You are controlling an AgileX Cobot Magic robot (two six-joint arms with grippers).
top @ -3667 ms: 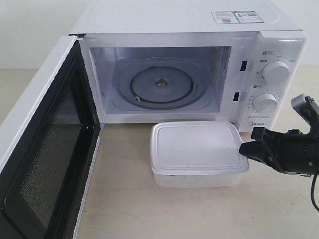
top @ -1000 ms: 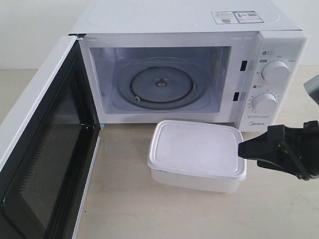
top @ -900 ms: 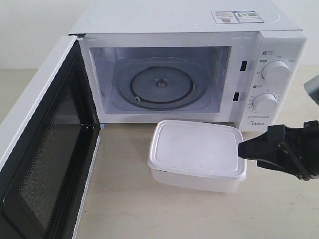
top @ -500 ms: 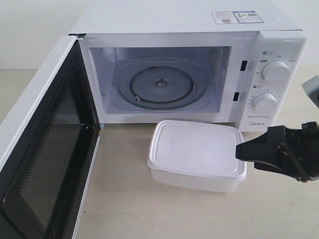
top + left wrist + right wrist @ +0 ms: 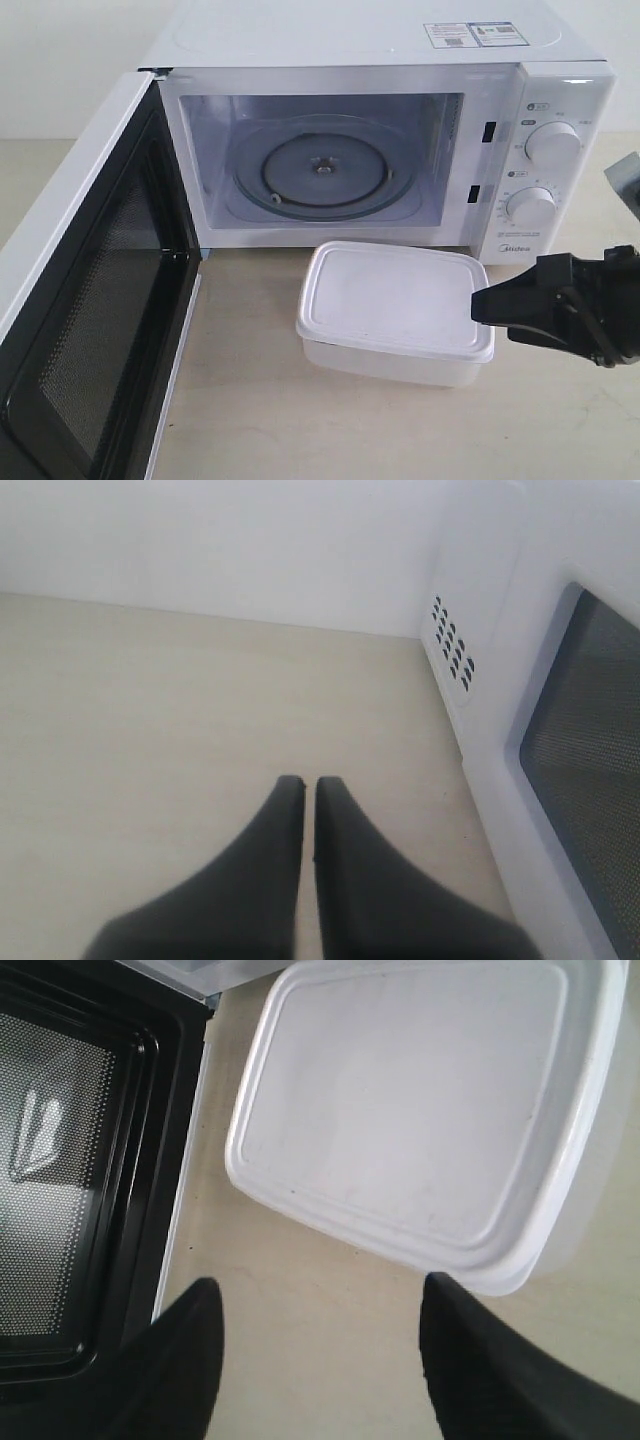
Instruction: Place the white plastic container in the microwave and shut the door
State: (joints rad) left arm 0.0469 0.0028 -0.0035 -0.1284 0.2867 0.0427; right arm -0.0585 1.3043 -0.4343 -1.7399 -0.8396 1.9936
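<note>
The white plastic container (image 5: 395, 308) rests lid-on on the table just in front of the microwave (image 5: 380, 40), slightly turned. The door (image 5: 110, 300) hangs wide open to the left, black inner face and mesh showing. The glass turntable (image 5: 320, 170) inside is bare. My right gripper (image 5: 488, 305) comes in from the right at the container's right rim. In the right wrist view this gripper (image 5: 320, 1290) is open and holds nothing, with the container (image 5: 410, 1110) just ahead and one fingertip (image 5: 440, 1295) by its rim. My left gripper (image 5: 308, 782) is shut and empty beside the microwave (image 5: 480, 600); the exterior view does not show it.
Two round dials (image 5: 552, 143) (image 5: 531, 207) sit on the microwave's right panel, behind my right arm. The open door's outer window (image 5: 590, 770) is close to my left gripper. Light wooden table (image 5: 250, 400) runs between the door and the container. A pale wall stands behind.
Since the earliest frame the container has shifted a little left and turned. Over the last second my right gripper crept slightly left over the container's right rim; the container stayed still.
</note>
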